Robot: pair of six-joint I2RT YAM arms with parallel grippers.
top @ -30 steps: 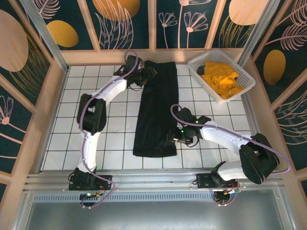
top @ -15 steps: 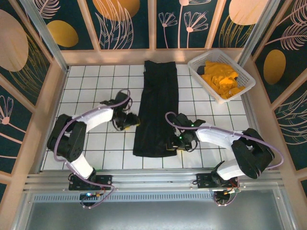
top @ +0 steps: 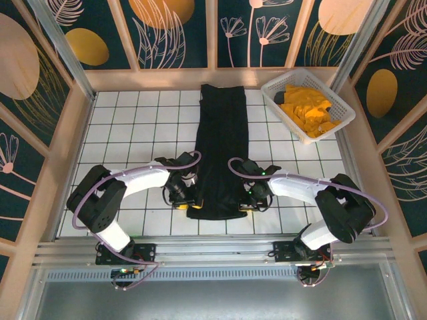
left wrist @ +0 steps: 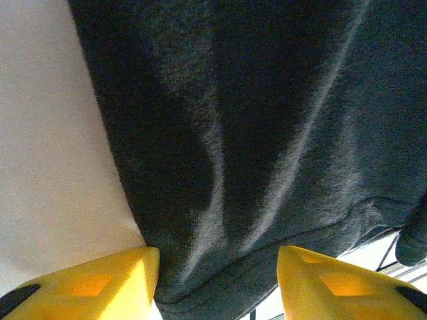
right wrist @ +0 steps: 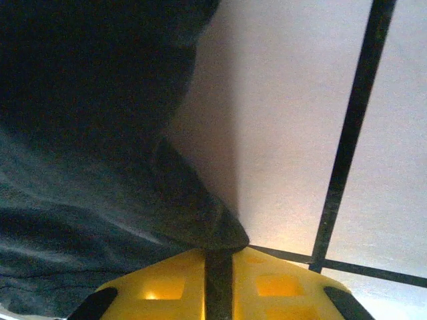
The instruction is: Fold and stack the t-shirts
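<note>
Black t-shirt (top: pixel 220 147) lies as a long folded strip down the middle of the table (top: pixel 133 133); left gripper (left wrist: pixel 217 259) jaws apart, straddling near-left hem corner; right gripper (right wrist: pixel 218 260) clamped on near-right corner; orange t-shirts (top: pixel 307 107) in basket (top: pixel 341 112)

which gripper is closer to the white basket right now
Right. The right gripper is at the near right corner of the black t-shirt, on the same side as the white basket. The left gripper is at the near left corner, farther away.
</note>
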